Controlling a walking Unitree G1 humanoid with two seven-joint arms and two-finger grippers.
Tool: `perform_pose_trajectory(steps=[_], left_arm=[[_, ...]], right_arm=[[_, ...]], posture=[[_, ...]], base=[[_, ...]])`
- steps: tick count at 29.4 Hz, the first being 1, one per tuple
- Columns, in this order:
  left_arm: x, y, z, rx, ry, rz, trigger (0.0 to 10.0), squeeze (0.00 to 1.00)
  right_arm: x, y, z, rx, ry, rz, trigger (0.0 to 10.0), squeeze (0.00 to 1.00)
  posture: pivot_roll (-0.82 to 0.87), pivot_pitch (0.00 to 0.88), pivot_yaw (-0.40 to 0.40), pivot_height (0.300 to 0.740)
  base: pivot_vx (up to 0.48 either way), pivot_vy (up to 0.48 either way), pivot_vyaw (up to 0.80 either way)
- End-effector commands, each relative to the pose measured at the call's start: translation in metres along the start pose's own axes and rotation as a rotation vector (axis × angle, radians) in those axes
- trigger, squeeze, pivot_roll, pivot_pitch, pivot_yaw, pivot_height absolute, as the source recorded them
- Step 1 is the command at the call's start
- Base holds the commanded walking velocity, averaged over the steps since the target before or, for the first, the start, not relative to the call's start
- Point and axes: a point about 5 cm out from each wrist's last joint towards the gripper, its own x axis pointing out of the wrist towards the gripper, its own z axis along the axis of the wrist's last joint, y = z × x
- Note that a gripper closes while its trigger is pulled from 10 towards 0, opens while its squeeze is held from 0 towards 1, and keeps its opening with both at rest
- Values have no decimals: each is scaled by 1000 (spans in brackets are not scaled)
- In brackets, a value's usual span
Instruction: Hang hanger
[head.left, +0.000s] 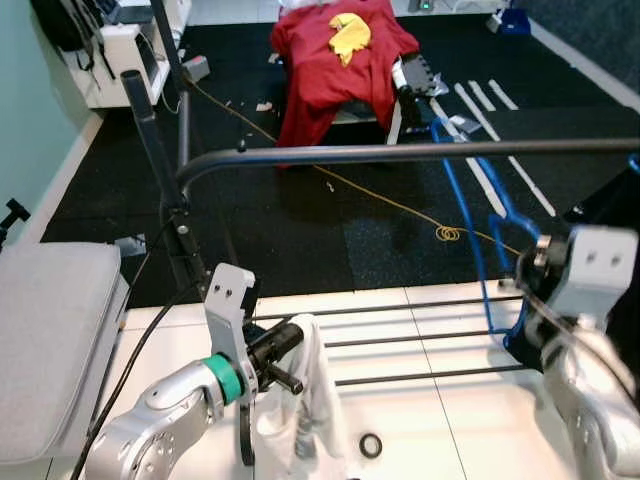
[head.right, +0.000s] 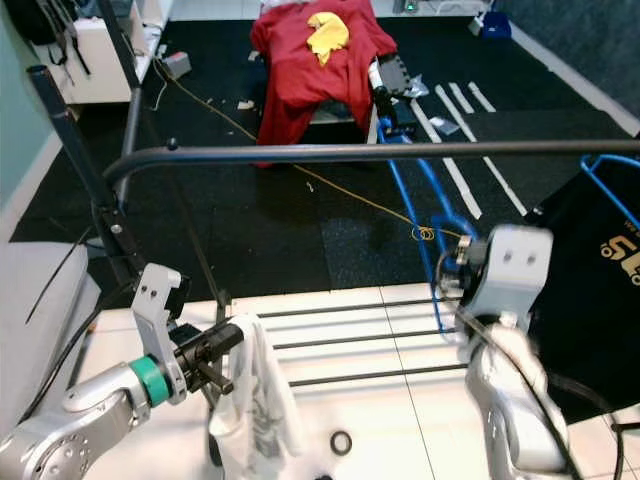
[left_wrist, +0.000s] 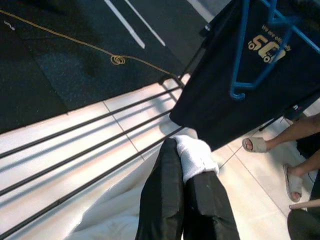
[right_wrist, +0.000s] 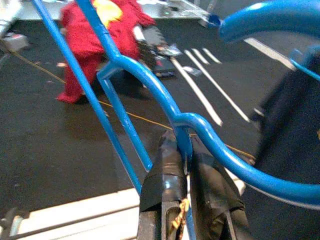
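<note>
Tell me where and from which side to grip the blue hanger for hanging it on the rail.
Grip the blue hanger at its neck, just below the hook, coming from the side as the right gripper does. The fingers pinch that thin bend, leaving the hook free above to go over the black rail.

Black shirt (left_wrist: 235, 90), right side of scene: gold print, large "50" legible, small line above it starts "We are", rest too blurred to read. No other legible text anywhere.
</note>
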Motion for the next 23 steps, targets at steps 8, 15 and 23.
perform_pose_trajectory(steps=[8,15,23], left_arm=[[-1,-7,-4,-8,-15,-6,10000,0],[-2,-9,-4,-10,-17,-3,10000,0],[-2,-11,-5,-13,-17,-3,10000,0]], right_arm=[[27,50,17,56,3,272,10000,0],[47,63,35,58,-56,289,10000,0],[48,73,48,-140,-148,365,10000,0]], posture=[[-261,191,73,740],[-246,194,71,740],[-247,194,68,740]], base=[[0,0,0],[0,0,0],[0,0,0]])
